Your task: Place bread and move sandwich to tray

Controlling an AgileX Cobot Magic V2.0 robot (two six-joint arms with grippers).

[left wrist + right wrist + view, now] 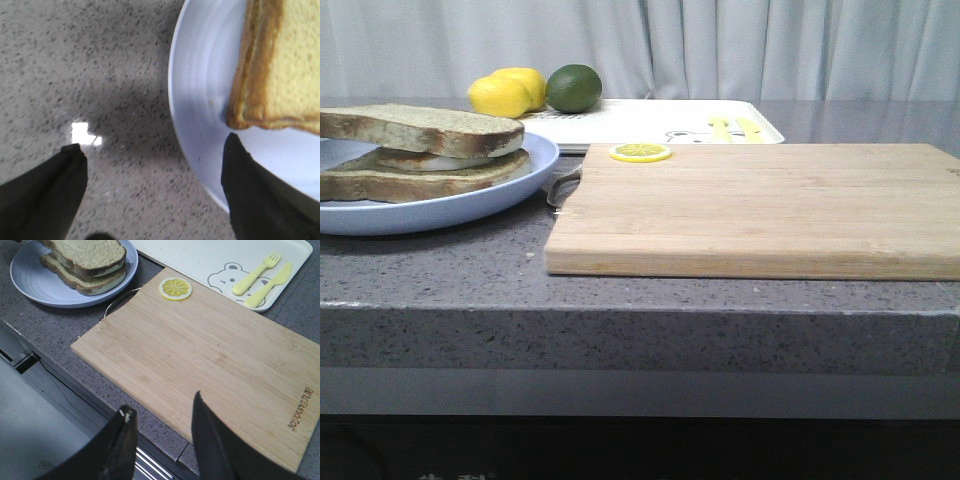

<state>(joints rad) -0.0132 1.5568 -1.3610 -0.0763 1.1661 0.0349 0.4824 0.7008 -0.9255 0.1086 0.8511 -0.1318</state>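
Soft even light; the left wrist view is blurred, with glare on the counter (pixel 85 135).

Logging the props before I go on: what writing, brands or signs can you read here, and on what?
Burnt-in brand on the cutting board, near one edge: too blurred to read for certain.
Faint pale characters on the dark panel below the counter, front view: cut off, unreadable.
White tray: cartoon bear print only, no words.

We note only fingertips of the robot: the left gripper (pixel 152 192) shows two matte black, wedge-shaped fingers (pixel 47 192) tapering to blunt points, while the right gripper (pixel 165 440) shows two dark, glossy, blade-like fingers (pixel 212 445), one with a pale glint at its tip.
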